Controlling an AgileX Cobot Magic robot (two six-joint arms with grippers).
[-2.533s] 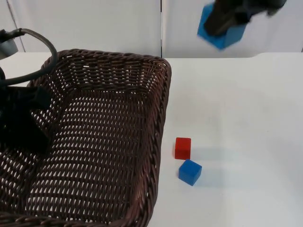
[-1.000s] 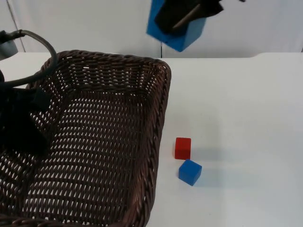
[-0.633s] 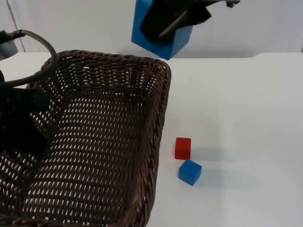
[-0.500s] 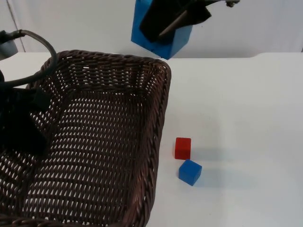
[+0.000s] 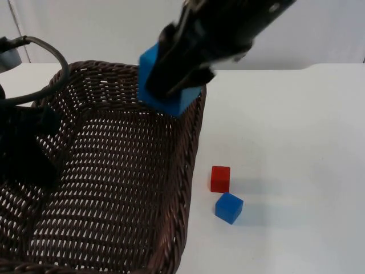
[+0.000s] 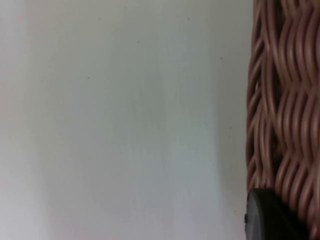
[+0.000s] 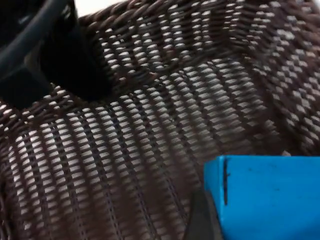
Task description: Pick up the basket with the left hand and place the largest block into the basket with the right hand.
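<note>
A: What changed?
B: The right gripper, clamped on the big blue block, has swung from beyond the basket's far rim to just over its 1 o'clock corner.

A: And the basket?
B: Unmoved. The left gripper is at its 9 o'clock rim; I can't tell whether it is closed on it.

A: So?
B: Release looks near. The red block and small blue block sit on the surface at 3 o'clock
</note>
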